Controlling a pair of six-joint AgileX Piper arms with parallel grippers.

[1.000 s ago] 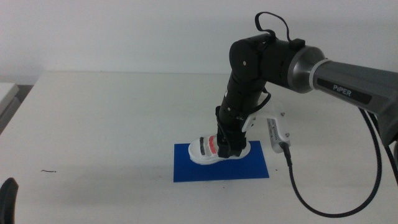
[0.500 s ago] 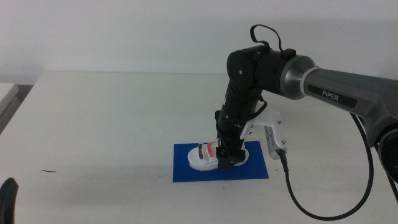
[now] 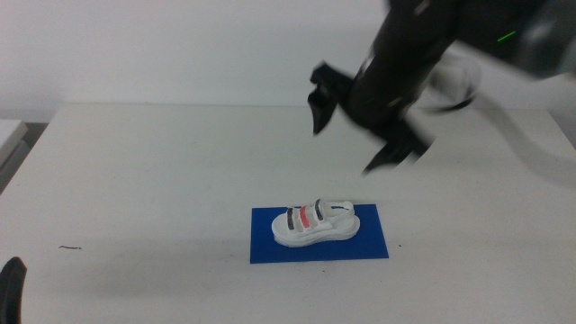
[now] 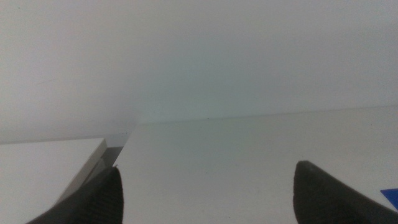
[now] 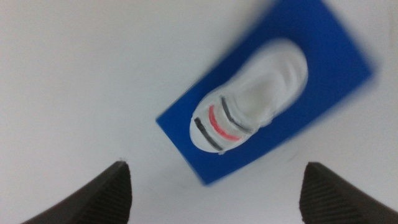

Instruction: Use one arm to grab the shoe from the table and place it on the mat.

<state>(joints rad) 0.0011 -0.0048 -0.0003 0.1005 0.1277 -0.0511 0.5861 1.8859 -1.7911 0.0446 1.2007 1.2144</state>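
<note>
- Right gripper [image 3: 364, 135] hangs in the air above the table, blurred in the middle view, with its two dark jaws spread wide and nothing between them.
- From the right wrist view the same gripper [image 5: 214, 196] looks straight down on the shoe, the jaw tips standing well apart on either side and touching nothing.
- Its arm [image 3: 405, 54] comes in from the right side of the middle view, dark and smeared by motion blur, high above the mat.
- Below the gripper, the shoe [image 3: 315, 223] lies on the mat [image 3: 369, 243]; it is white with dark straps and one red strap across the top, and it sits upright on its sole.
- In the right wrist view the shoe [image 5: 249, 102] rests wholly within the blue mat [image 5: 339, 50], along its length.
- The mat lies flat on the white table [image 3: 153, 180], near the front middle of it.
- Left gripper [image 3: 11, 288] waits at the bottom left corner of the middle view; the left wrist view shows it [image 4: 205, 196] with jaws parted and empty, over bare tabletop.
</note>
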